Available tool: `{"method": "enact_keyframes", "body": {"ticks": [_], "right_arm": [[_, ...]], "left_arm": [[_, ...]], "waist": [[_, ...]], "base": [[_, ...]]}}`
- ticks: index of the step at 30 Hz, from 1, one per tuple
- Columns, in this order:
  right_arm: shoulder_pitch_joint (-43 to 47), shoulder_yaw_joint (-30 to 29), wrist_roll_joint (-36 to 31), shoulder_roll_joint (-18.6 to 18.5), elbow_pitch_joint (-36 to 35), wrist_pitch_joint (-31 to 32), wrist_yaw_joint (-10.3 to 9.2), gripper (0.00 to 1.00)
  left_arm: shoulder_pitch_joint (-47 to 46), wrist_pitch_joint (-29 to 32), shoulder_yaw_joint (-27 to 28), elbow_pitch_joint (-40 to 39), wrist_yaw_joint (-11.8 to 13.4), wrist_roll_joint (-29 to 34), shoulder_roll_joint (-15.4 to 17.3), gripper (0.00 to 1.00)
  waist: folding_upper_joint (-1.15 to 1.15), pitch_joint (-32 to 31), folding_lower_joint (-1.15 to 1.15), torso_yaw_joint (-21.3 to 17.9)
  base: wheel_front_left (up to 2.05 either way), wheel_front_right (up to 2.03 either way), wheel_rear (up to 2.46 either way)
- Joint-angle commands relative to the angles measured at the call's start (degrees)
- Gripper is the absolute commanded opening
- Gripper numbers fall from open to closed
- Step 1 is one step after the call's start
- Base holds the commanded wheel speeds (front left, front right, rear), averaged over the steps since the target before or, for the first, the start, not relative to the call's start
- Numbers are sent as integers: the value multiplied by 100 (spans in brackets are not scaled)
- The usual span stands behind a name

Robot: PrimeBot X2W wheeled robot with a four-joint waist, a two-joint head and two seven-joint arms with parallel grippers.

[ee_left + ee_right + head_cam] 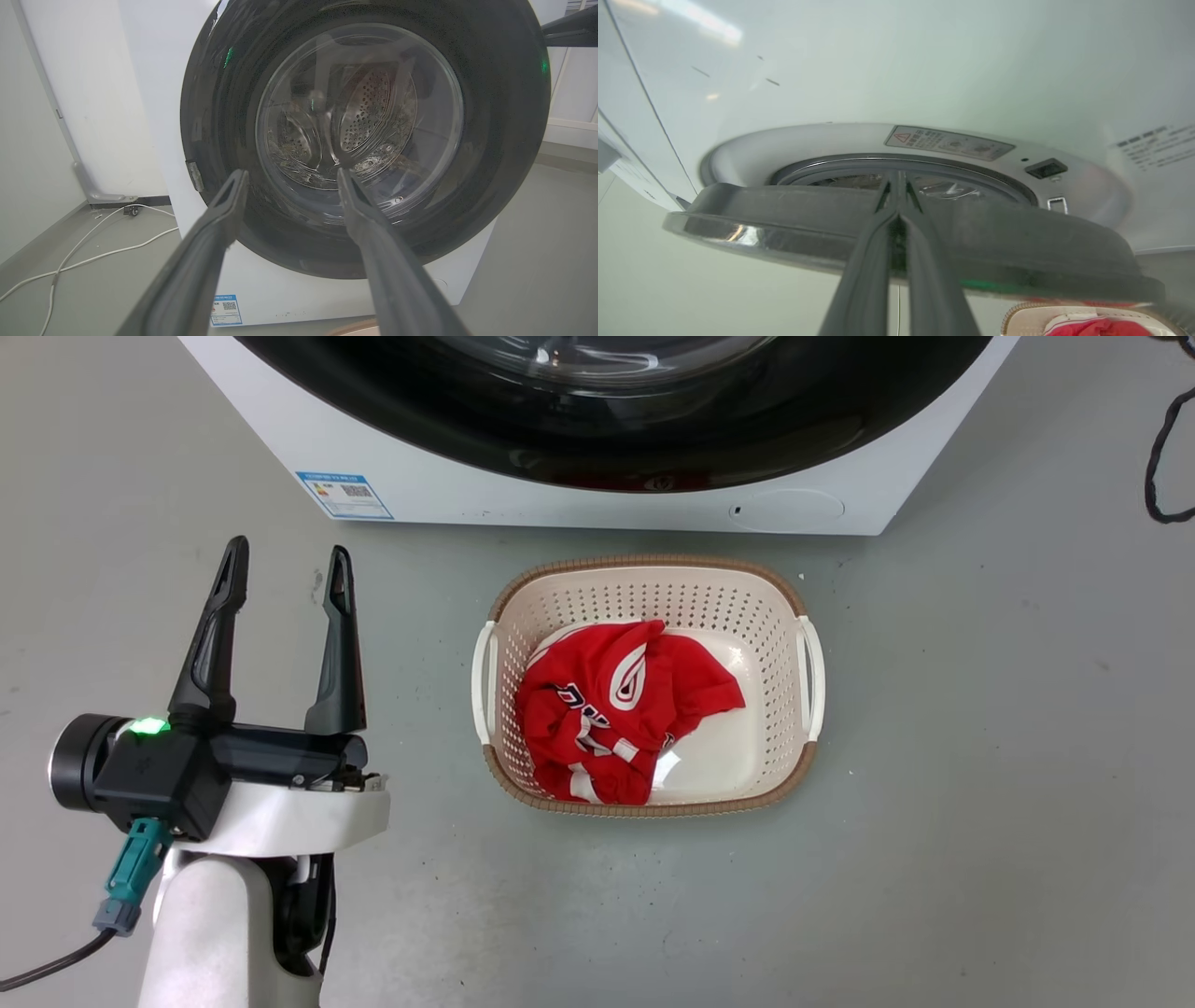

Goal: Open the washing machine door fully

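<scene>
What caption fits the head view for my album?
Open left gripper beside a cream basket holding a red jersey, before the washing machine.

Left gripper (288, 553): two long matte-black fingers (213, 644), slotted near the tips and wider at the base. Wrist block (163, 779) is a black box. It has a black cylinder (79, 761) with a pale rim at its 9 o'clock and a lit green LED (147, 726) at 12. Teal plug (138, 861) with a grey tail at 6, black cable (47, 973) running off toward 8. Forearm shell (210, 915) is glossy white and rounded. Right gripper (896, 176): same build, dark grey, tapered, slotted near the tips.
</scene>
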Motion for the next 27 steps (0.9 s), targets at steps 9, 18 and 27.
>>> {"method": "enact_keyframes", "body": {"ticks": [9, 18, 27], "right_arm": [[214, -50, 205, 172, 60, 997, -1, 0], [1066, -266, 698, 5, -927, 2360, -1, 0], [2305, -296, 1115, 72, -2070, 3182, -1, 0]], "left_arm": [[-28, -13, -73, 43, -11, 35, 29, 100], [175, -13, -57, 118, -7, 71, 25, 100], [464, -13, -40, 275, -7, 140, -20, 100]], "waist": [[0, -84, -1, -69], [0, -401, -1, -215], [0, -931, -1, -330]], "base": [[0, 0, 0], [0, 0, 0], [0, 0, 0]]}}
